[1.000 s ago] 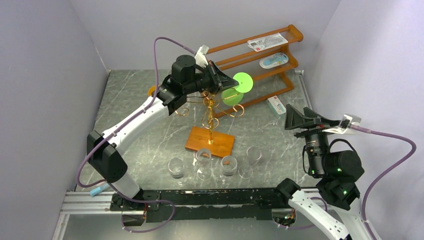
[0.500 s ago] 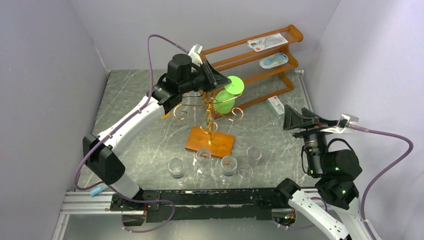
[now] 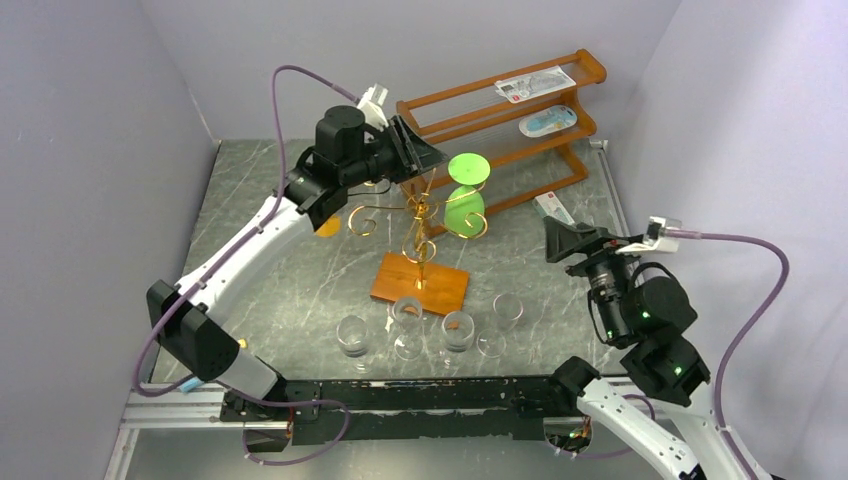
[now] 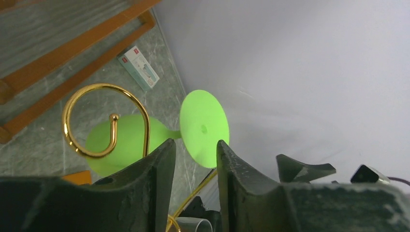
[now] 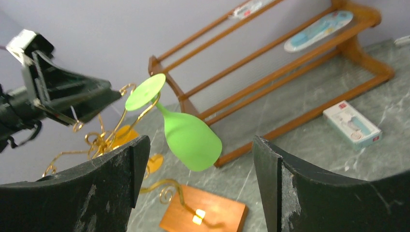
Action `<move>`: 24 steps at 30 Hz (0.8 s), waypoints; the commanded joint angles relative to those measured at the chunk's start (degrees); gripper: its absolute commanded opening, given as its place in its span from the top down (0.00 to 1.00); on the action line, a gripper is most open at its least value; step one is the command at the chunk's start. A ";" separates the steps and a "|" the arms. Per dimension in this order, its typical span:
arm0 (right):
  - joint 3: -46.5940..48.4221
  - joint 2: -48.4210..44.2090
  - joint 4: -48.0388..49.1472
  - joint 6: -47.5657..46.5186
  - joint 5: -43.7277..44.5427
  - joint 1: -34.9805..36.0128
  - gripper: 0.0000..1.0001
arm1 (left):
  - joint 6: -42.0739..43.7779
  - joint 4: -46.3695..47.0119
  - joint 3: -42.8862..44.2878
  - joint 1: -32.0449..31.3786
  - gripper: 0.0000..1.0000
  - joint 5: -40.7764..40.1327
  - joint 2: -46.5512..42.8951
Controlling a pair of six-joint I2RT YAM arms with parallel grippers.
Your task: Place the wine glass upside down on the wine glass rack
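The green wine glass [image 3: 464, 208] hangs upside down from a curled arm of the gold wire rack [image 3: 420, 215], foot up and bowl down. The rack stands on its orange-brown wooden base [image 3: 420, 282]. My left gripper [image 3: 425, 158] is open and empty, just left of the glass foot and apart from it. In the left wrist view the foot [image 4: 204, 128] shows beyond my open gripper [image 4: 193, 145], with a gold curl [image 4: 104, 121] in front of the bowl. My right gripper [image 3: 565, 240] is open and empty to the right. Its wrist view shows the hanging glass [image 5: 191, 137] beyond it.
A brown three-tier wooden shelf [image 3: 510, 110] with packets stands at the back right. A small white box [image 3: 552, 212] lies on the table before it. Several clear glasses [image 3: 430, 325] stand in a row near the front. An orange wine glass stands left of the rack.
My left gripper let go of the green glass and drew back to the left. The glass now hangs on the rack arm. My right arm has moved left, toward the rack.
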 commanded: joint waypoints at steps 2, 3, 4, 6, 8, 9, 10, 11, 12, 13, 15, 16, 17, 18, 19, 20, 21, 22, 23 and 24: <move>2.50 2.97 -7.44 6.03 -5.81 0.34 0.19 | 3.86 -1.66 -1.51 2.79 0.55 0.86 -6.08; 3.11 3.98 -8.83 6.54 -6.94 0.34 0.18 | 4.63 -1.82 -1.71 3.76 0.52 2.05 -7.02; 4.64 5.51 -10.69 7.27 -7.74 0.34 0.18 | 5.69 -2.38 -1.77 4.55 0.50 2.85 -7.91; 7.89 9.24 -16.60 9.13 -8.42 0.38 0.17 | 8.67 -4.05 -1.94 5.81 0.43 3.55 -10.06; 10.73 13.63 -23.33 10.77 -8.78 0.35 0.17 | 12.82 -7.62 -1.64 6.34 0.34 2.47 -12.25; 11.66 15.09 -25.96 11.56 -8.81 0.36 0.17 | 15.23 -9.46 -1.36 6.38 0.30 1.26 -13.38; 12.38 16.35 -28.23 12.33 -8.63 0.34 0.17 | 17.45 -11.36 -1.08 6.46 0.26 -0.58 -14.90; 12.80 17.21 -30.42 13.25 -8.27 0.29 0.17 | 19.92 -13.11 -0.74 6.43 0.22 -2.02 -16.25; 12.97 17.78 -32.29 14.17 -7.88 0.32 0.18 | 22.20 -14.91 -0.58 6.43 0.19 -3.45 -17.64; 13.07 18.11 -34.17 15.16 -7.48 0.33 0.18 | 24.27 -16.43 -0.66 6.45 0.16 -5.20 -19.01; 12.86 18.38 -37.39 17.73 -6.44 0.33 0.20 | 27.88 -18.84 -1.43 6.47 0.11 -8.53 -22.26; 12.70 18.46 -38.78 18.43 -6.48 0.36 0.21 | 28.96 -19.62 -2.08 6.51 0.10 -9.85 -24.18; 12.52 18.54 -39.89 18.88 -6.61 0.33 0.22 | 29.80 -20.20 -2.88 6.51 0.09 -10.78 -25.97; 12.41 18.67 -41.13 19.26 -6.85 0.34 0.23 | 30.40 -20.52 -3.79 6.49 0.08 -11.48 -27.63; 12.26 18.83 -42.14 19.38 -7.47 0.35 0.24 | 30.82 -20.73 -4.62 6.41 0.08 -11.92 -29.35; 12.15 19.45 -43.15 18.78 -8.97 0.30 0.24 | 31.10 -20.79 -5.78 6.47 0.07 -12.10 -30.86; 12.01 19.99 -43.61 17.47 -10.88 0.36 0.24 | 31.26 -20.73 -6.67 6.43 0.07 -12.08 -32.41; 11.70 20.58 -44.03 15.99 -12.79 0.33 0.23 | 31.24 -20.59 -7.62 6.40 0.07 -11.93 -33.76; 11.40 21.30 -44.77 15.14 -14.22 0.33 0.23 | 31.24 -20.41 -8.53 6.46 0.06 -11.52 -35.00; 11.00 21.97 -45.62 14.42 -15.23 0.36 0.23 | 31.77 -20.27 -9.49 6.40 0.06 -10.75 -36.11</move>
